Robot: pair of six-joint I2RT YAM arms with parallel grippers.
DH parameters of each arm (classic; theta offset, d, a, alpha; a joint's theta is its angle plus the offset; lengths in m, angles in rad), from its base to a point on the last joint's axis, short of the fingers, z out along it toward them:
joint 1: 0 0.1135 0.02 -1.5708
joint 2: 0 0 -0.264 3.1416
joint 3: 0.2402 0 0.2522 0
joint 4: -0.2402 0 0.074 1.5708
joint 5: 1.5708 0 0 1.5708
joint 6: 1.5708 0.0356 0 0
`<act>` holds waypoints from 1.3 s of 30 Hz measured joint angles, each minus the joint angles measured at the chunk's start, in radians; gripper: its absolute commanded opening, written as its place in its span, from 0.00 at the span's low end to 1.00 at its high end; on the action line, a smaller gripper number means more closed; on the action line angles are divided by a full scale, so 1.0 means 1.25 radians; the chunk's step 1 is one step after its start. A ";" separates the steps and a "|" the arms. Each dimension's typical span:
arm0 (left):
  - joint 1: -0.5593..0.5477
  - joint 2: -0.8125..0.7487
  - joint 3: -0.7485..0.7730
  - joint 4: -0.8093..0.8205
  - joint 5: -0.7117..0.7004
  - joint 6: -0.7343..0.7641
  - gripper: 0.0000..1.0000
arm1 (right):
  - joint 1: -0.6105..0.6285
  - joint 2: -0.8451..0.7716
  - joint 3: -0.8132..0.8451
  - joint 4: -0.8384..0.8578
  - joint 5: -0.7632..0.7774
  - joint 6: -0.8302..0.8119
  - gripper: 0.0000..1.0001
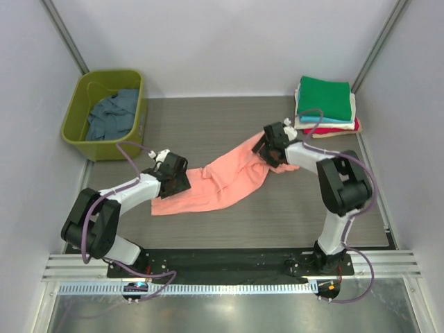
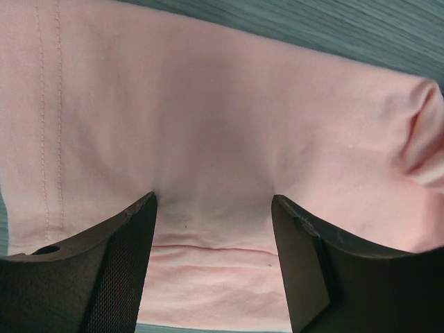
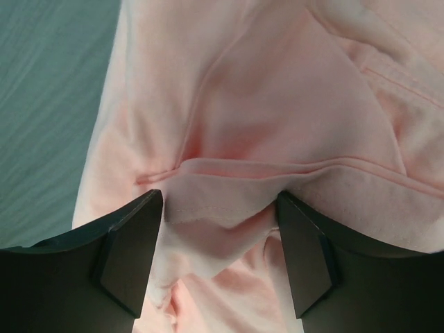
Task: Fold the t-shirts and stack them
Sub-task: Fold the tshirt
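Observation:
A salmon-pink t-shirt [image 1: 218, 182] lies rumpled and stretched slantwise across the table's middle. My left gripper [image 1: 175, 175] is open, its fingers [image 2: 132, 236] pressed down on the shirt's flat lower-left end [image 2: 208, 139]. My right gripper [image 1: 272, 147] is open over the shirt's bunched upper-right end, with a hemmed fold [image 3: 229, 187] lying between its fingers [image 3: 132, 236]. A stack of folded t-shirts [image 1: 326, 105], green on top with teal, cream and red below, stands at the back right. A slate-blue t-shirt [image 1: 111, 114] lies crumpled in the tub.
An olive-green plastic tub [image 1: 75, 118] stands at the back left. White walls close in the table on three sides. The dark wood-grain table [image 1: 208, 121] shows behind the pink shirt.

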 measured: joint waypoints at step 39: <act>-0.491 0.153 0.042 0.299 0.455 -0.369 0.69 | 0.034 0.740 1.107 -0.117 -0.448 -0.388 0.79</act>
